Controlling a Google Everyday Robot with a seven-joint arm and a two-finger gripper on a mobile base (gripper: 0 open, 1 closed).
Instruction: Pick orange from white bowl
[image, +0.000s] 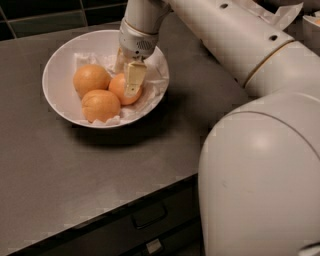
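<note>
The white bowl (52, 90), lined with crumpled white paper, stands on the dark counter at the upper left and holds three oranges. The smaller, deeper orange (118, 89) lies at the right side of the bowl. My gripper (125, 82) reaches down into the bowl from above and straddles this orange. One cream finger (133, 77) lies across its front and the other is at its far side, partly hidden. The jaws are part open around the orange, which still rests in the bowl. Two paler, larger oranges (91, 80) (101, 105) lie to its left, touching it.
My white arm (225, 40) and body (260, 180) fill the right side of the view. The grey counter (60, 170) ends at a front edge with drawers (147, 215) below. A white container's edge (312, 21) shows at the top right.
</note>
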